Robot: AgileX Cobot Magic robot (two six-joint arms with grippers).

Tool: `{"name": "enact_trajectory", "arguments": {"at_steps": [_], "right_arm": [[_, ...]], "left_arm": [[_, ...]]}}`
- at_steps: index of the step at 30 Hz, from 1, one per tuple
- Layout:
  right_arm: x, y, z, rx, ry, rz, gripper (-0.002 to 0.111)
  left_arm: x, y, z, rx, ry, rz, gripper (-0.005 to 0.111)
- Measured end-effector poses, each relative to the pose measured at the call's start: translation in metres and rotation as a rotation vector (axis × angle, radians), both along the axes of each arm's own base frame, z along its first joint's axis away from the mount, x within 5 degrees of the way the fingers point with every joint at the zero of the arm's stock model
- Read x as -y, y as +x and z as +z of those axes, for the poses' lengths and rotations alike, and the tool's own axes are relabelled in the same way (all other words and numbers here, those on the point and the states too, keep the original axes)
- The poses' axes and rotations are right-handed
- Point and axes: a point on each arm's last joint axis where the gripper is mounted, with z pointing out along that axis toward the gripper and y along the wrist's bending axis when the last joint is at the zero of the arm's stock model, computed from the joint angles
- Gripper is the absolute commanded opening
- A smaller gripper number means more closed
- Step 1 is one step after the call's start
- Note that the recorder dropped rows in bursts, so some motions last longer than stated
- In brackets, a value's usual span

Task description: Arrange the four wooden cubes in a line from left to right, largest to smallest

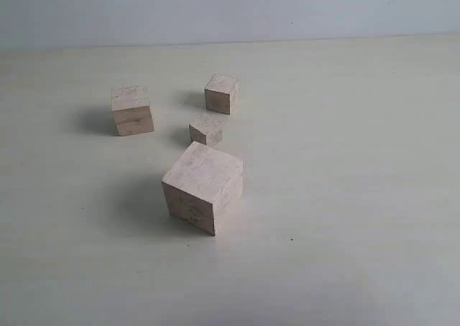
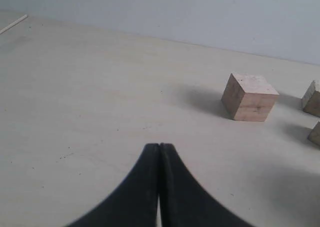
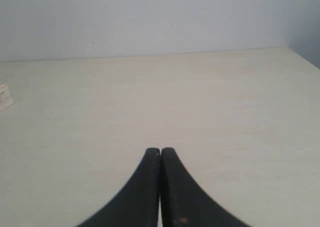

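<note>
Looking first at the exterior view, the four wooden cubes stand in a loose cluster on the worktop [image 1: 359, 197], not in a row. The largest cube [image 1: 203, 187] is nearest the camera, the smallest cube [image 1: 206, 129] just behind it, the second-largest cube [image 1: 132, 110] off to the left and the third cube [image 1: 221, 93] farthest back. None of the ordering looks done, so all the placing seems left. Neither arm shows here.

In the left wrist view the left hand [image 2: 159, 149] is pressed together, pinching nothing. One cube stands whole well ahead, and two more are cut off at the frame edge.

In the right wrist view the right hand [image 3: 160, 152] is also pressed together and empty. A pale sliver [image 3: 5, 96] at the edge may be a cube, but it is too clipped to tell.
</note>
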Motion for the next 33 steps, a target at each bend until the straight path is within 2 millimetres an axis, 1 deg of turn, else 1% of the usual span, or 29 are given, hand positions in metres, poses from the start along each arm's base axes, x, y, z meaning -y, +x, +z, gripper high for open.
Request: {"name": "enact_trajectory", "arguments": {"at_steps": [13, 15, 22, 28, 31, 33], "right_arm": [[0.0, 0.0, 0.0, 0.0, 0.0, 0.0, 0.0], [0.0, 0.001, 0.002, 0.022, 0.004, -0.003, 0.0], [0.001, 0.003, 0.023, 0.24, 0.195, -0.041, 0.0], [0.005, 0.003, 0.033, 0.347, 0.236, -0.069, 0.0], [0.008, 0.002, 0.041, 0.44, 0.256, -0.093, 0.0], [0.011, 0.0, 0.048, 0.522, 0.321, -0.117, 0.0]], "left_arm": [[0.0, 0.0, 0.0, 0.0, 0.0, 0.0, 0.0], [0.0, 0.0, 0.0, 0.0, 0.0, 0.0, 0.0], [0.0, 0.0, 0.0, 0.0, 0.0, 0.0, 0.0], [0.0, 0.0, 0.0, 0.0, 0.0, 0.0, 0.0], [0.0, 0.0, 0.0, 0.0, 0.0, 0.0, 0.0], [0.0, 0.0, 0.0, 0.0, 0.0, 0.0, 0.0]]}}
